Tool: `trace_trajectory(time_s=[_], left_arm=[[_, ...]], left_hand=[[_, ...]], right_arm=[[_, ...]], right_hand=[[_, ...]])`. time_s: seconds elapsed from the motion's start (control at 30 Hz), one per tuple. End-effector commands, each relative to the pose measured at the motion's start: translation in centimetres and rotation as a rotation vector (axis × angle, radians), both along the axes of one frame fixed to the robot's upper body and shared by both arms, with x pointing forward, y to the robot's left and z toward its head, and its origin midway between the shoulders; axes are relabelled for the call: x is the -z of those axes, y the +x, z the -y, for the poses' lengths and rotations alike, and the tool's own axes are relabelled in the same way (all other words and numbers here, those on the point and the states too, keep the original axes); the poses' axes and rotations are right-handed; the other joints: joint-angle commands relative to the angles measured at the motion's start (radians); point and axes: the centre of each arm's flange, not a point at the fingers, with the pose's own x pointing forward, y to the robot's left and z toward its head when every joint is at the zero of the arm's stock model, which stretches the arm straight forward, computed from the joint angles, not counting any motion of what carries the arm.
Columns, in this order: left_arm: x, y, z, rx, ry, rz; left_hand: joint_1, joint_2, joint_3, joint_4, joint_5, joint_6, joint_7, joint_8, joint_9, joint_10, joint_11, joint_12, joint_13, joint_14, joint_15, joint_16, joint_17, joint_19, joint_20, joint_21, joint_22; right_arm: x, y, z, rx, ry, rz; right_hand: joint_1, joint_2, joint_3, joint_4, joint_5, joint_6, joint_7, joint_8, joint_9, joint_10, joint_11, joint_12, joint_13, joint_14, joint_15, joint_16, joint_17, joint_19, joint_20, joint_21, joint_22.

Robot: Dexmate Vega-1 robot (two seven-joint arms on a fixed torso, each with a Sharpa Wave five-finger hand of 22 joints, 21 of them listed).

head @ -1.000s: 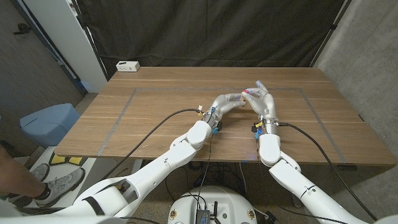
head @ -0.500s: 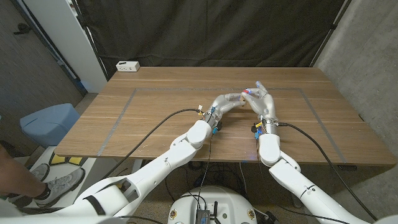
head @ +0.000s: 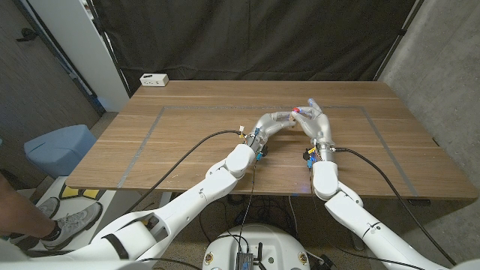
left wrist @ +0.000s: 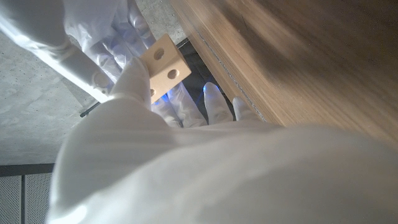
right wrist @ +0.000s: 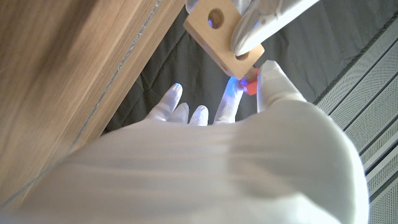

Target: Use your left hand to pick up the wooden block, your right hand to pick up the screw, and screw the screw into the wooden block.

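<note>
Both hands meet above the surface [head: 187,127], a little toward one o'clock from its centre in the head view. The left hand [head: 274,123] reaches in from seven o'clock and the right hand [head: 318,124] from six o'clock, their fingertips together.

The left hand's fingers [left wrist: 134,74] grip the block [left wrist: 163,66], a pale wooden cube with round holes in its faces, held clear of the surface. The right wrist view shows the same block [right wrist: 219,34] with a left finger laid across one corner.

The right hand's fingers [right wrist: 273,84] pinch the screw [right wrist: 249,81], of which only a red-orange bit shows, touching the block's corner. How far it sits in a hole cannot be told.

A white box [head: 154,79] lies at the surface's far eleven o'clock corner.
</note>
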Motion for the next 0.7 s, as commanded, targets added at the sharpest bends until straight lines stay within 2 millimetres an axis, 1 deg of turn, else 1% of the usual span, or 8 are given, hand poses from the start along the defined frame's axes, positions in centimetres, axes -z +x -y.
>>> trace_trajectory(time_s=[0.03,0.13,0.3,0.43,0.5,0.63,0.7], left_arm=[[-0.05,0.13,0.16,0.001,0.002,-0.003],[-0.05,0.14,0.17,0.0,0.003,-0.004],[-0.05,0.15,0.22,0.001,0.005,-0.006],[-0.06,0.19,0.26,0.0,0.004,-0.009],[-0.06,0.2,0.27,0.0,0.005,-0.009],[-0.08,0.27,0.32,-0.001,0.006,-0.011],[-0.09,0.29,0.33,-0.001,0.006,-0.011]], left_hand=[[0.0,0.011,0.004,0.005,0.007,0.033,0.013,0.007,0.004,0.006,-0.001,0.006,0.002,0.007,-0.091,-0.003,0.003,0.002,0.005,0.006,0.004],[0.001,0.012,0.004,0.004,0.007,0.033,0.013,0.007,0.004,0.006,-0.001,0.006,0.002,0.008,-0.091,-0.003,0.003,0.002,0.005,0.006,0.004],[0.0,0.013,0.005,0.005,0.008,0.033,0.014,0.007,0.004,0.006,-0.001,0.006,0.003,0.007,-0.091,-0.003,0.003,0.002,0.006,0.006,0.004],[0.0,0.013,0.005,0.005,0.008,0.031,0.016,0.007,0.004,0.005,-0.001,0.006,0.003,0.007,-0.09,-0.004,0.003,0.002,0.006,0.006,0.004],[0.001,0.012,0.005,0.004,0.008,0.031,0.016,0.007,0.004,0.005,-0.001,0.006,0.003,0.008,-0.09,-0.004,0.003,0.002,0.006,0.006,0.004],[0.001,0.011,0.004,0.003,0.008,0.031,0.015,0.007,0.004,0.005,-0.001,0.006,0.003,0.009,-0.09,-0.004,0.003,0.002,0.005,0.006,0.004],[0.001,0.012,0.004,0.003,0.008,0.031,0.015,0.007,0.004,0.005,0.0,0.006,0.003,0.008,-0.09,-0.004,0.003,0.002,0.006,0.006,0.004]], right_arm=[[-0.11,0.11,0.1,-0.017,-0.006,0.001],[-0.1,0.13,0.13,-0.024,-0.013,-0.001],[-0.08,0.22,0.17,-0.038,-0.016,-0.003],[-0.1,0.32,0.21,-0.047,-0.025,-0.006],[-0.1,0.34,0.22,-0.05,-0.026,-0.006],[-0.05,0.47,0.29,-0.06,-0.029,-0.01],[-0.02,0.51,0.32,-0.062,-0.031,-0.011]], right_hand=[[-0.019,-0.005,-0.006,0.006,0.007,-0.021,-0.004,-0.014,-0.002,-0.014,0.009,-0.001,0.003,-0.013,-0.045,-0.006,0.002,-0.008,-0.043,-0.003,0.003],[-0.031,-0.011,-0.011,0.009,0.007,-0.038,-0.004,-0.022,-0.006,-0.027,0.016,-0.003,0.004,-0.021,-0.04,-0.007,0.003,-0.013,-0.041,-0.004,0.003],[-0.046,-0.02,-0.018,0.012,0.007,-0.06,-0.009,-0.034,-0.01,-0.04,0.019,-0.003,0.004,-0.032,-0.037,-0.01,0.003,-0.025,-0.037,-0.005,0.004],[-0.063,-0.024,-0.024,0.016,0.007,-0.079,-0.009,-0.044,-0.013,-0.058,0.027,-0.005,0.004,-0.042,-0.033,-0.012,0.003,-0.037,-0.034,-0.006,0.004],[-0.068,-0.026,-0.026,0.017,0.007,-0.084,-0.008,-0.047,-0.014,-0.063,0.026,-0.005,0.004,-0.048,-0.03,-0.014,0.003,-0.04,-0.034,-0.006,0.004],[-0.077,-0.029,-0.028,0.019,0.007,-0.099,-0.011,-0.054,-0.015,-0.072,0.031,-0.005,0.005,-0.054,-0.027,-0.014,0.003,-0.049,-0.029,-0.007,0.004],[-0.089,-0.031,-0.032,0.022,0.008,-0.112,-0.009,-0.061,-0.016,-0.084,0.031,-0.005,0.005,-0.064,-0.023,-0.016,0.003,-0.055,-0.025,-0.006,0.004]])
